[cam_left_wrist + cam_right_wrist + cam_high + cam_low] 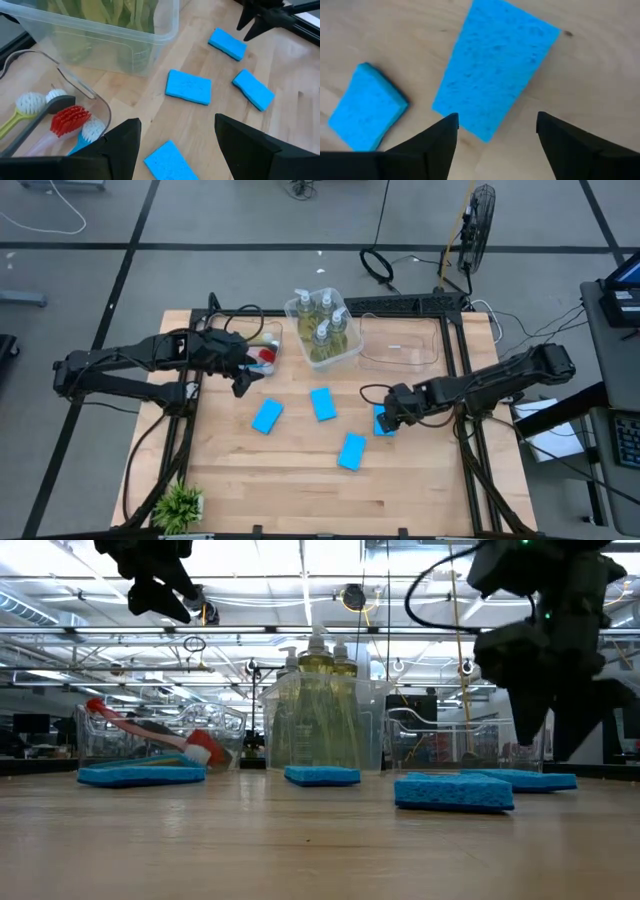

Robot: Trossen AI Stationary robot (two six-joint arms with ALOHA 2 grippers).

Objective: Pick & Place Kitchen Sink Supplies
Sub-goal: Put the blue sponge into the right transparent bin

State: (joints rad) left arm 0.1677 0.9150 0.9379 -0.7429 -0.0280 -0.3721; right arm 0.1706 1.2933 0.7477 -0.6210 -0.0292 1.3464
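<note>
Four blue sponges lie flat on the wooden table: one (267, 416), one (322, 403), one (351, 451), and one (381, 427) under my right gripper (387, 418). In the right wrist view that sponge (497, 65) fills the middle. My right gripper (497, 120) hangs open just above its end, fingers pointing down, and a second sponge (365, 105) lies beside it. My left gripper (243, 385) is open and raised (160, 585) next to a clear bin (262, 355) of dish brushes (70, 120). The soap bottles (322, 320) stand in another clear bin.
An empty clear bin (400, 342) stands right of the soap bin. A small green plant (180, 505) sits at the table's near left corner. Dark frame rails run along the left and right table edges. Bare wood shows near the near edge (320, 500).
</note>
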